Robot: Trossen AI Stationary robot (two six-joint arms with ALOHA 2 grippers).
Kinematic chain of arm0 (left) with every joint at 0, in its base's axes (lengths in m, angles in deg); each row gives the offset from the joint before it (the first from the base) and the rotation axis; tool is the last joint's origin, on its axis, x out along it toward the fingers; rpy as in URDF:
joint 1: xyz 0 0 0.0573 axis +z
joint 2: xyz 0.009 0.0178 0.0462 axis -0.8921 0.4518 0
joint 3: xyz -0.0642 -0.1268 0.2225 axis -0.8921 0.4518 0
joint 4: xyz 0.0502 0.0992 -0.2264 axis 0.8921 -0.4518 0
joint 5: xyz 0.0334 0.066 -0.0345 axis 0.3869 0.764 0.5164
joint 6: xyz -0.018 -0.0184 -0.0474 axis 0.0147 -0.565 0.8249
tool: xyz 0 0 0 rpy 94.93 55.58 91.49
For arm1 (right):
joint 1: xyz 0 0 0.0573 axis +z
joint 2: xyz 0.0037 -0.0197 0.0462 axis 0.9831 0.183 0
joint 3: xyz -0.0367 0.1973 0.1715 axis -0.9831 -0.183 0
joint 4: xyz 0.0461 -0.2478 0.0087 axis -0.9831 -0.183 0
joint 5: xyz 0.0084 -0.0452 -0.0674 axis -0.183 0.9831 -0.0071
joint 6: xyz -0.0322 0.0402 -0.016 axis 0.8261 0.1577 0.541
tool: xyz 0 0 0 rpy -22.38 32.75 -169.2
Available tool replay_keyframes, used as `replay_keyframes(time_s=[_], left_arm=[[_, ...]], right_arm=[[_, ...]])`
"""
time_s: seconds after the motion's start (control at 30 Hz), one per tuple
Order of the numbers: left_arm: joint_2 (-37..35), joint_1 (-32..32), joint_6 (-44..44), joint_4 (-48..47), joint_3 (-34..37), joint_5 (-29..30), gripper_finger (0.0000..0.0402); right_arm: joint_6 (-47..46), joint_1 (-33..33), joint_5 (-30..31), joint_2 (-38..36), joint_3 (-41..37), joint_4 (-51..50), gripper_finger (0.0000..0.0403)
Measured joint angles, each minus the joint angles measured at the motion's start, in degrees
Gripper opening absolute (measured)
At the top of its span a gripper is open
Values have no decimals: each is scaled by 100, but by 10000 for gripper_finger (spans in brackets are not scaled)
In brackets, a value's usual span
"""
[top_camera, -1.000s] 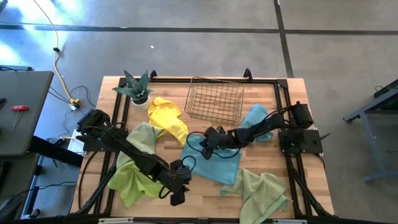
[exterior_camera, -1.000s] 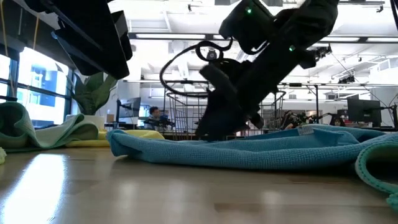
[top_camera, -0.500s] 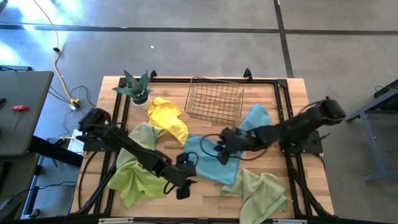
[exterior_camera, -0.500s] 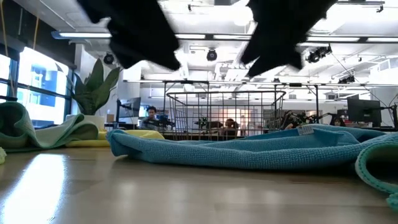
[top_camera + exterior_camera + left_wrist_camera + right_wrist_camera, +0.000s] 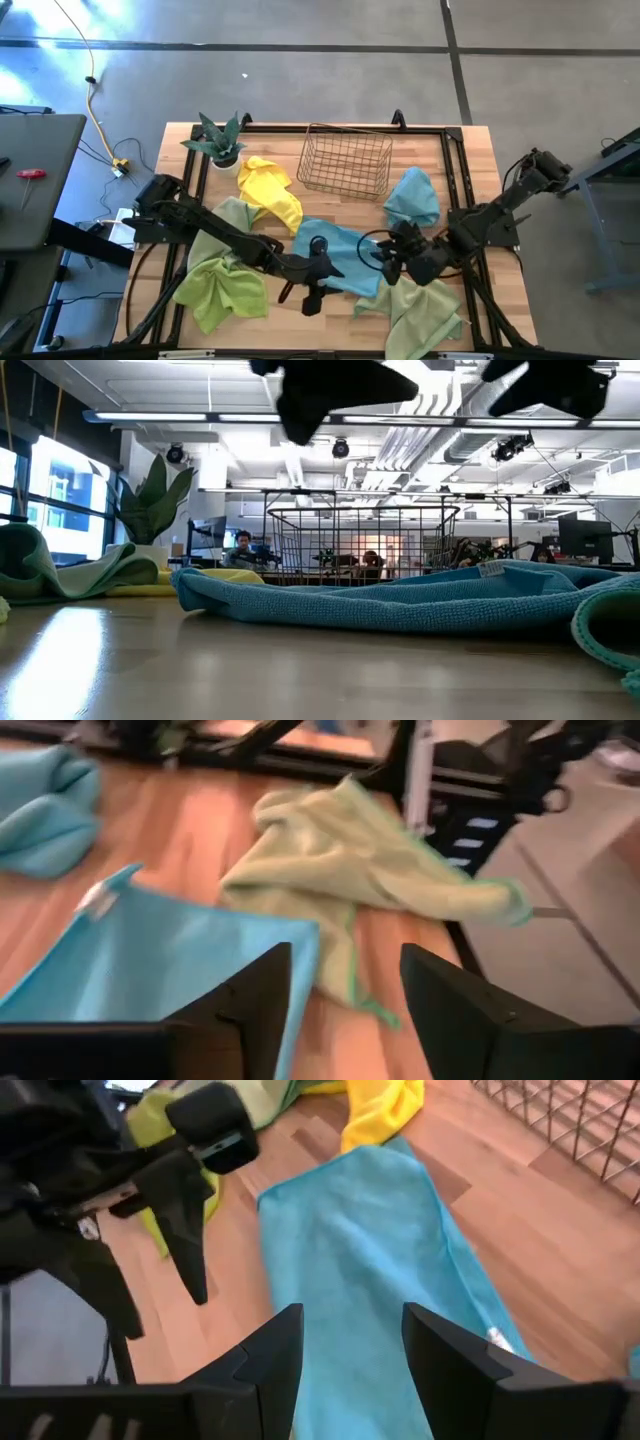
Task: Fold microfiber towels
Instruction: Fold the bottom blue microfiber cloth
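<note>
Blue towel (image 5: 340, 262) lies flat on my table (image 5: 470, 160), in front of the basket (image 5: 345, 160), a white tag showing at one edge. My left gripper (image 5: 312, 292) hovers just off its near corner, jaws apart and holding nothing; beyond those jaws sits a crumpled sage towel (image 5: 370, 870). My right gripper (image 5: 392, 262) hangs over the blue cloth's other edge, jaws also parted and empty (the cloth fills the gap between them in the wrist view). A yellow towel (image 5: 270, 190) lies past the blue one's far end, a lime towel (image 5: 220, 290) behind the left arm.
</note>
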Motion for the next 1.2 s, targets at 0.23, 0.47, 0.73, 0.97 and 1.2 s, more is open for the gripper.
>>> replay_keyframes(time_s=[0.23, 0.47, 0.73, 0.97, 1.2], left_arm=[[818, -76, -1437, 1454, -120, -154, 228], [1562, -231, -2216, 1377, -854, 777, 229], [2304, -247, -2270, 920, -1779, 1004, 229], [2587, -154, -2130, 377, -2107, 1099, 219], [2687, 7, -1824, 401, -2118, 943, 208]], right_arm=[[-374, 278, 90, 8, -2, -193, 165], [-409, 302, 94, 10, -2, -281, 165], [-431, 300, 148, 10, -2, -376, 165], [-437, 300, 152, 10, -2, -421, 165], [-450, 300, 224, 10, -2, -427, 165]])
